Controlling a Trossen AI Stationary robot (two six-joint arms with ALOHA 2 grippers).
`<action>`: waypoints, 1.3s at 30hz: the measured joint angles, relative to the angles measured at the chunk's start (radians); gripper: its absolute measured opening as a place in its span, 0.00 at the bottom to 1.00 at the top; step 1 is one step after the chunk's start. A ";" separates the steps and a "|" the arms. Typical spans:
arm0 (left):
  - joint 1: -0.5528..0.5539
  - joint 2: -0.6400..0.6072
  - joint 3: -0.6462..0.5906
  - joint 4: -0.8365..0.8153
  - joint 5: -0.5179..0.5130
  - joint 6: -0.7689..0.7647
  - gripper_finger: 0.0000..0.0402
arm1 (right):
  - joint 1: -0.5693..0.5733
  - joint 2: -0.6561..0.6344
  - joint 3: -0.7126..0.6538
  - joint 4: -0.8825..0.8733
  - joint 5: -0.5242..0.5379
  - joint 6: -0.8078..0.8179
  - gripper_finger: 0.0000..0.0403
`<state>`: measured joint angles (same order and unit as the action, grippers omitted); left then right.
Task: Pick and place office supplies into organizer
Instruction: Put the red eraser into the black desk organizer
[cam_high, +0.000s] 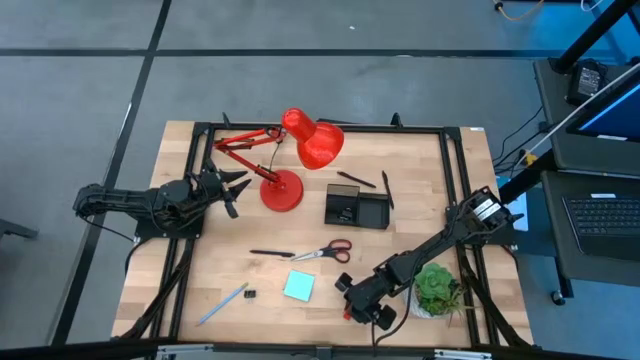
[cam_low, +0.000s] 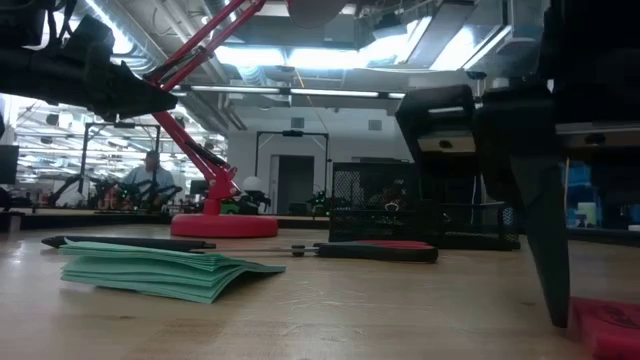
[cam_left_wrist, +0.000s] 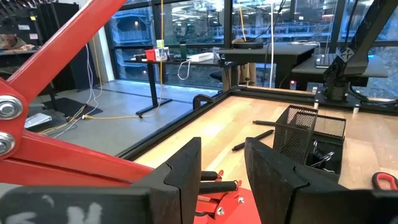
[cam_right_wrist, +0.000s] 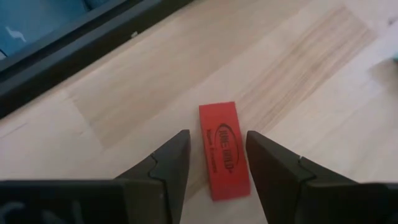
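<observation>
Right gripper (cam_right_wrist: 214, 165) hangs low at the near edge of the table, jaws parted and empty, the small red eraser (cam_right_wrist: 224, 151) lying flat between its fingertips, unheld. To do this well, I'd say drop straight down, keep the eraser centred across its narrow width, and close only once the tips reach the wood.

Just beyond lie one teal sticky-note pad (cam_high: 298, 287), one small black clip (cam_high: 249, 295) and one light-blue pen (cam_high: 222, 304). Farther, one pair of red-handled scissors (cam_high: 325, 253) and a black pen (cam_high: 270, 254).

Farther still sits the one black mesh organizer (cam_high: 357, 208), two more black pens (cam_high: 355, 180) behind it. Left gripper (cam_high: 232, 186) waits beside the red desk lamp (cam_high: 283, 190), jaws parted, holding nothing.
</observation>
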<state>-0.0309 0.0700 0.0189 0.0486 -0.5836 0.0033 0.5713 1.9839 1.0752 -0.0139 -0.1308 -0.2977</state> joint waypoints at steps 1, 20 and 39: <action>0.000 0.000 0.000 0.000 0.000 0.000 0.29 | 0.000 0.000 0.000 0.000 0.001 0.006 0.40; 0.000 0.000 0.000 0.000 0.000 -0.001 0.29 | -0.001 0.001 0.000 -0.003 0.004 0.028 0.17; 0.000 0.000 0.000 0.000 0.000 -0.001 0.29 | -0.037 -0.132 -0.005 -0.114 0.140 0.030 0.19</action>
<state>-0.0310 0.0703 0.0189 0.0486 -0.5838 0.0022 0.5347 1.8514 1.0702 -0.1280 0.0093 -0.2676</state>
